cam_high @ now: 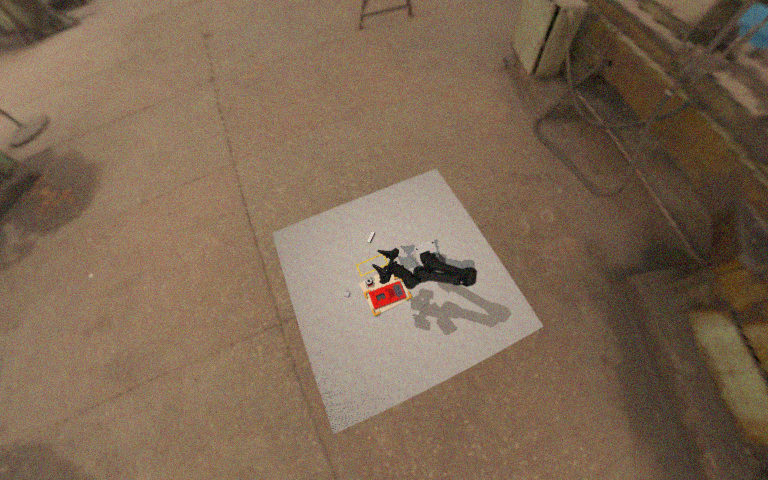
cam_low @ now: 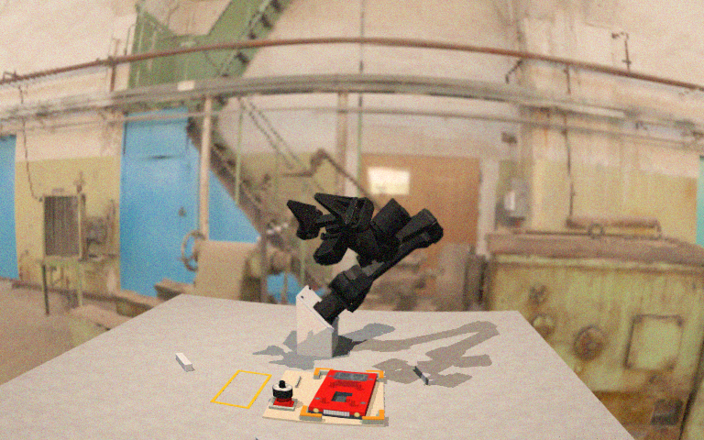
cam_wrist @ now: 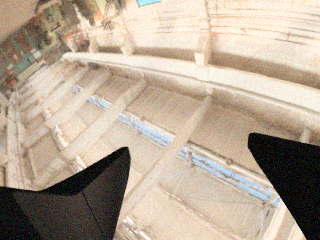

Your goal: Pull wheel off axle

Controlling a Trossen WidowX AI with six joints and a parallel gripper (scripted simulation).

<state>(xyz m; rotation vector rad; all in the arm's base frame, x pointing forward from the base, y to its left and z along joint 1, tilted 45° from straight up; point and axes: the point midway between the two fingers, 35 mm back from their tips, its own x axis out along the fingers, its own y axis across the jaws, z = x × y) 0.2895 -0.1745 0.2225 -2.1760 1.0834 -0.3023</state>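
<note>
The wheel (cam_high: 369,281) (cam_low: 282,390), black with a pale hub, sits on the upright axle, whose dark tip (cam_low: 281,383) shows above it. Below it is a red and grey base (cam_low: 283,402). The marked area (cam_low: 225,386) is a yellow outline on the table, beside the board on the wheel's side; no object shows inside it. My gripper (cam_high: 376,258) (cam_low: 302,198) (cam_wrist: 190,147) is open and empty, raised high above the table, well away from the wheel. The wrist view shows only the fingers and the background, so wheel and axle are out of its sight.
A beige board (cam_low: 305,389) carries the axle, a thin grey peg (cam_low: 298,381) and a red box-like part (cam_high: 387,294) (cam_low: 345,392) between orange corner pieces. A white block (cam_high: 370,237) (cam_low: 183,361) lies beyond the marked area. A dark grey block (cam_low: 421,374) lies right of the board.
</note>
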